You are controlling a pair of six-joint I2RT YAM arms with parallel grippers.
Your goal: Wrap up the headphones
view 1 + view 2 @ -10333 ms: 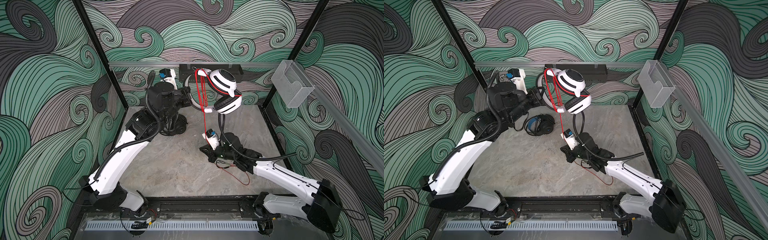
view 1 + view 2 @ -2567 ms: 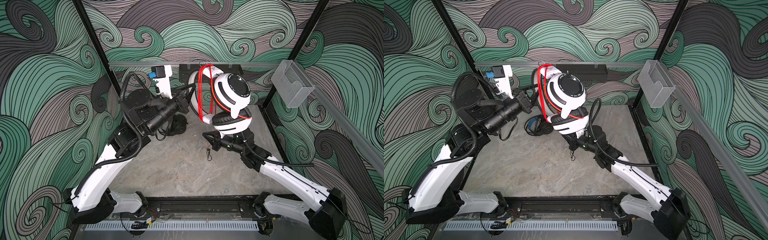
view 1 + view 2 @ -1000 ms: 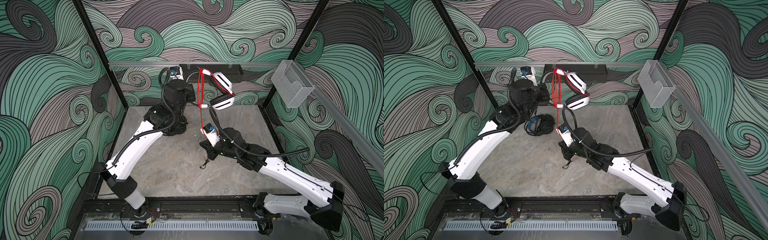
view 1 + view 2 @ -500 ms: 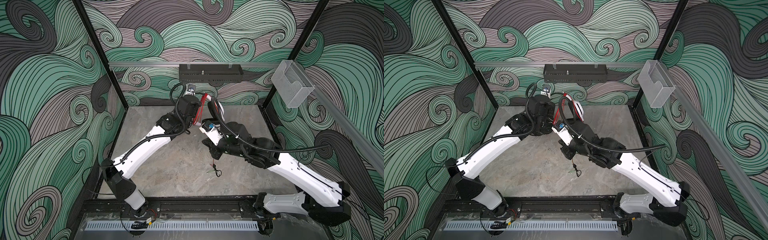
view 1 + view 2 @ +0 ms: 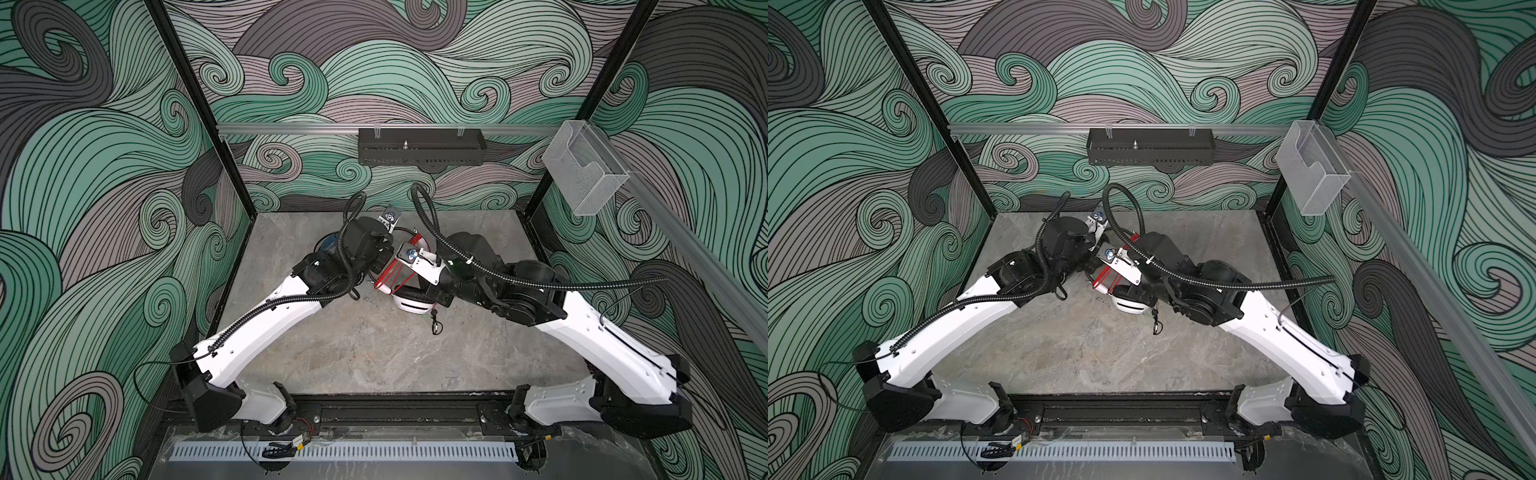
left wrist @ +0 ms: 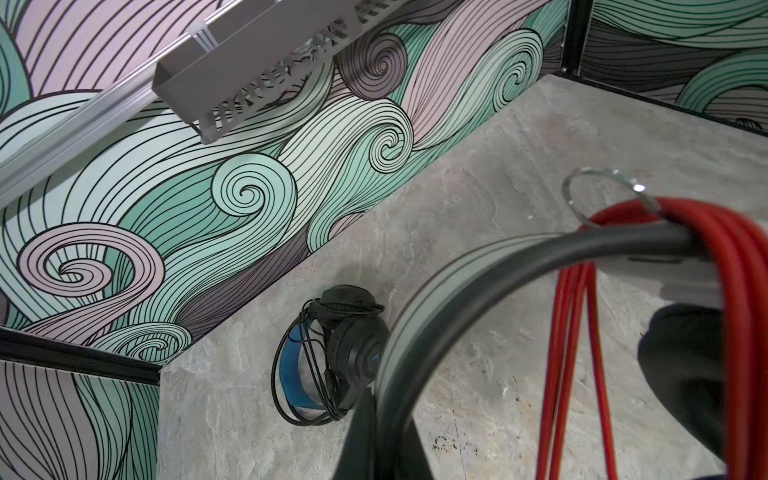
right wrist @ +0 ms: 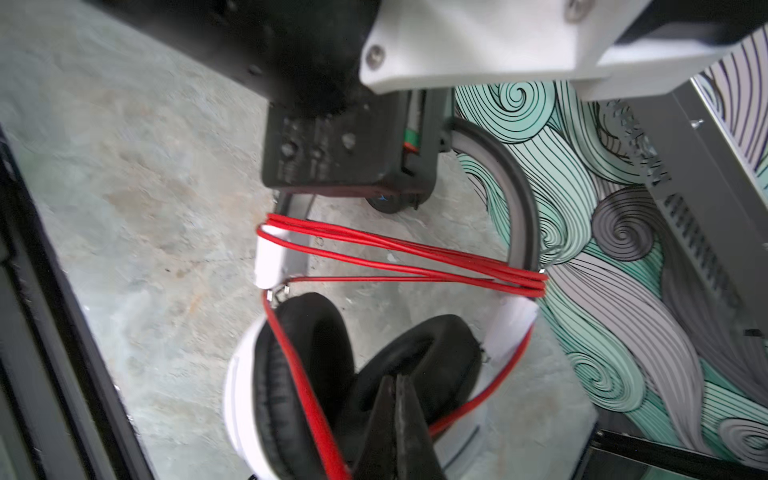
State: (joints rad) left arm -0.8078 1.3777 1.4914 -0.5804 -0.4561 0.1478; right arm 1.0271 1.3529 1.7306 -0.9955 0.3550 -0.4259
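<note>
At the front edge the black base rail [image 5: 395,411] carries both robots. From it the left arm [image 5: 266,328] and right arm [image 5: 602,332] lean in over the grey stone tabletop [image 5: 374,361] until their wrists nearly meet past its middle.

Between them, high over the tabletop, is the white-and-black headset [image 5: 409,306]. The left gripper [image 6: 380,440] has its fingers clamped on the dark headband [image 6: 457,291], which arcs away from them in the left wrist view. The red cable [image 7: 395,253] runs in several turns straight across from one side of the band to the other, just above the two black ear cushions [image 7: 299,353].

The right gripper [image 7: 395,419] comes in at the cushions with its fingers pressed together. A strand of the red cable seems to be nipped between them, though that part of the right wrist view is blurred. The plug [image 5: 434,329] dangles free just below the white ear cup.

Farther back, behind the left arm and close to the rear wall [image 5: 395,83], the black headset [image 6: 353,353] lies on the tabletop with its black cable wound round it. It lies apart from the other headset. A black rack [image 5: 419,151] hangs high on that wall, and a clear bin [image 5: 582,178] is mounted by the right-hand post.
</note>
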